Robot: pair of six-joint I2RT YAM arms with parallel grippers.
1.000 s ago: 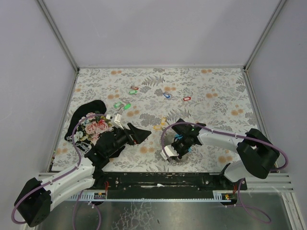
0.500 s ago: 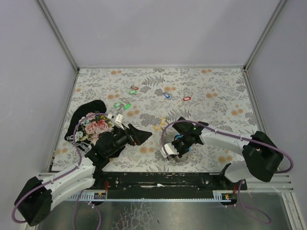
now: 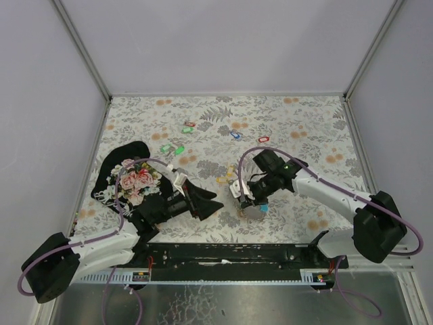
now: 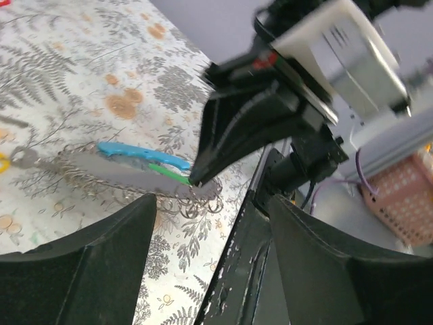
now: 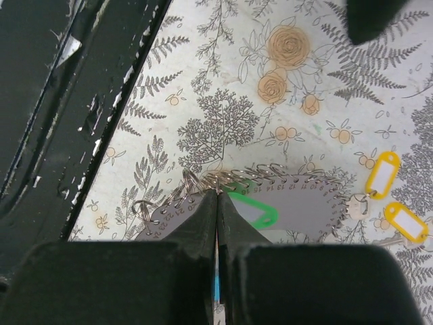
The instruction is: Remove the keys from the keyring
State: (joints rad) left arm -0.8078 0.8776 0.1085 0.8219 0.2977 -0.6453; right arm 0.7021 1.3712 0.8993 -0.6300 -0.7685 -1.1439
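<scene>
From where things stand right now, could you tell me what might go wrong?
The right end effector grips the strap loop only at its edge, so a tug may pull it free. The green tag lies beside that grip, so the open left end effector might bump it or catch the strap instead.

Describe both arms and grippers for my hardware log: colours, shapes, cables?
Both the left arm and right arm have white link shells, black joints and black bases, each trailed by a looping purple cable. The left gripper and right gripper carry black, wedge-shaped tapering fingers.
</scene>
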